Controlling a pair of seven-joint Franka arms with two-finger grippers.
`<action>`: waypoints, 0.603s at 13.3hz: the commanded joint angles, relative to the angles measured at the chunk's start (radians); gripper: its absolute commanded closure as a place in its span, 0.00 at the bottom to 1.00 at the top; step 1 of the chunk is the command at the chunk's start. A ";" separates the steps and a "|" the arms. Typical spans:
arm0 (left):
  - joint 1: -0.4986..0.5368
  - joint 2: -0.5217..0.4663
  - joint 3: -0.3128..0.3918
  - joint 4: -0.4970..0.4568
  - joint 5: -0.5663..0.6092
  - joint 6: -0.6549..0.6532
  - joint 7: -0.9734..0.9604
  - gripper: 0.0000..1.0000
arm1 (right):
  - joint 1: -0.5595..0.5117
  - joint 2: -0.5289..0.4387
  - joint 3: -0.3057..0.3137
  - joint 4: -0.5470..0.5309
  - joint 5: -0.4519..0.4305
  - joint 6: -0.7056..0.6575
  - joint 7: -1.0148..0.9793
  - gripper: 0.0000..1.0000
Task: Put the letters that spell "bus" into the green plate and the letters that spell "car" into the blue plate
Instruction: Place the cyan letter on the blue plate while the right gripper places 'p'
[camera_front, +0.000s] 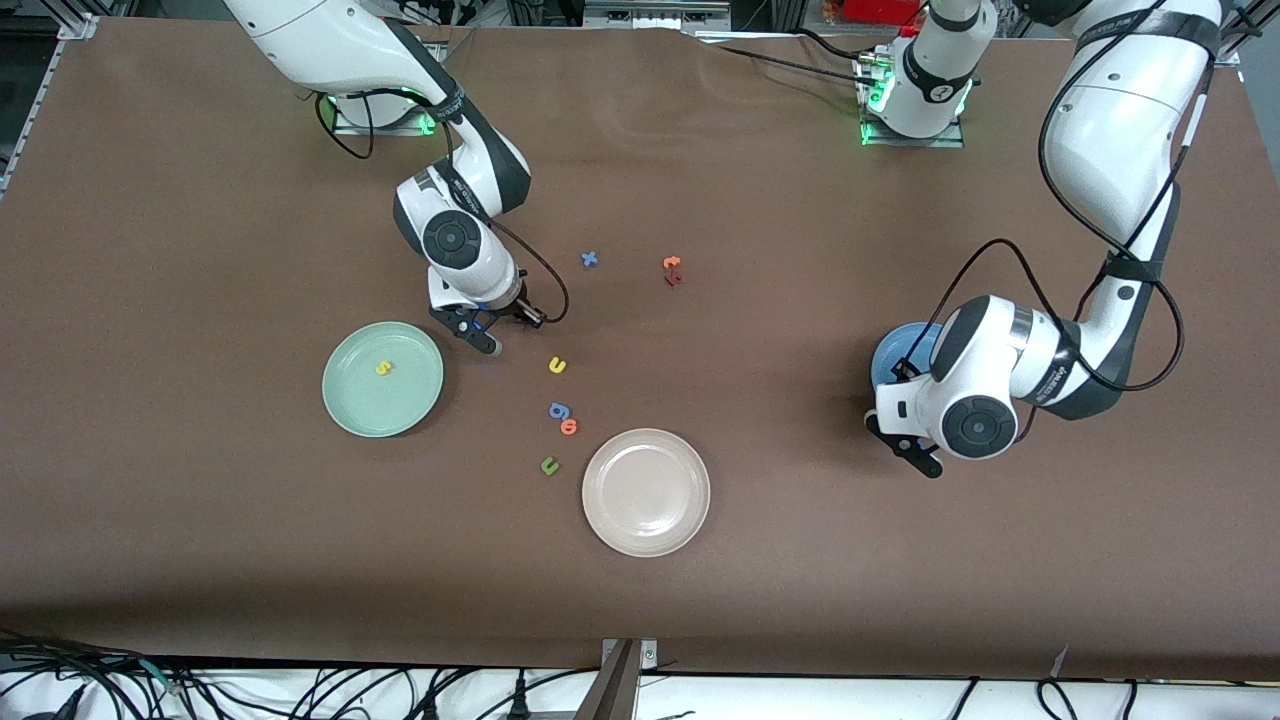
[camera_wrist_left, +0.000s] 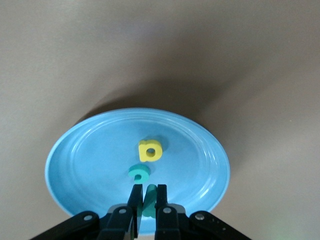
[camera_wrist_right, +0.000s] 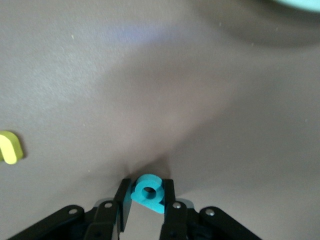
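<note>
The green plate (camera_front: 383, 379) is holding only the yellow "s" (camera_front: 382, 368), while the right gripper (camera_wrist_right: 145, 196) is closing its two fingers around the teal "b" (camera_wrist_right: 148, 192) on the table at the plate's two o'clock; the yellow-orange "u" (camera_front: 557, 365) is lying at the plate's three o'clock, untouched. Over the blue plate (camera_wrist_left: 90, 165), the left gripper (camera_wrist_left: 147, 197) is pinching the thin teal "r" (camera_wrist_left: 149, 200) tightly, above the yellow "a" (camera_wrist_left: 150, 150) and teal "c" (camera_wrist_left: 139, 173) already resting inside. So "car" is looking nearly finished, and "bus" is needing two more letters.
</note>
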 joint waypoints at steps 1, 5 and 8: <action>0.069 -0.125 -0.020 -0.200 0.018 0.119 0.027 0.81 | -0.059 -0.083 -0.002 -0.022 0.002 -0.068 -0.121 1.00; 0.068 -0.126 -0.030 -0.191 0.015 0.110 0.030 0.00 | -0.151 -0.127 -0.071 -0.006 0.010 -0.154 -0.403 1.00; 0.068 -0.132 -0.041 -0.185 0.009 0.109 0.029 0.00 | -0.217 -0.104 -0.130 0.026 0.013 -0.150 -0.620 1.00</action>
